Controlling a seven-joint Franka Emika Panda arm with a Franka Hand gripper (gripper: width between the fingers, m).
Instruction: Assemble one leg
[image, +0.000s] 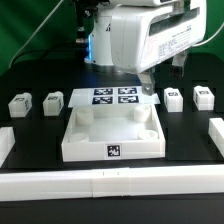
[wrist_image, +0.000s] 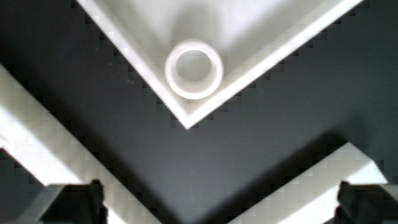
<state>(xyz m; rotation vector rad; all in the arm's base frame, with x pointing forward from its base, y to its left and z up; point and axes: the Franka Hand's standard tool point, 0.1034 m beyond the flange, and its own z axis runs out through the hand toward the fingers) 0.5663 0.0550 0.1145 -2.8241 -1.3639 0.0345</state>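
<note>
Your wrist view shows the fingers (wrist_image: 71, 200) spread wide and empty, with the panel's (image: 85, 150) corner socket (wrist_image: 192, 68) between them. Only the exterior view shows the four legs (image: 20, 103), well off to both sides.

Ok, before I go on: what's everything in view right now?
legs: four, white with tags; two at the exterior view's left of the marker board, two at its right
panel: one, white; mid table, tag on its near wall
sockets: four shown, white rings; one in each panel corner
marker board: one, white, four tags; just beyond the panel
rails: white; along the near edge and at both sides, count unclear
table: one, black; under everything
arm: one, white; above the far side
gripper: one, dark fingers; open and empty, over the panel corner
</note>
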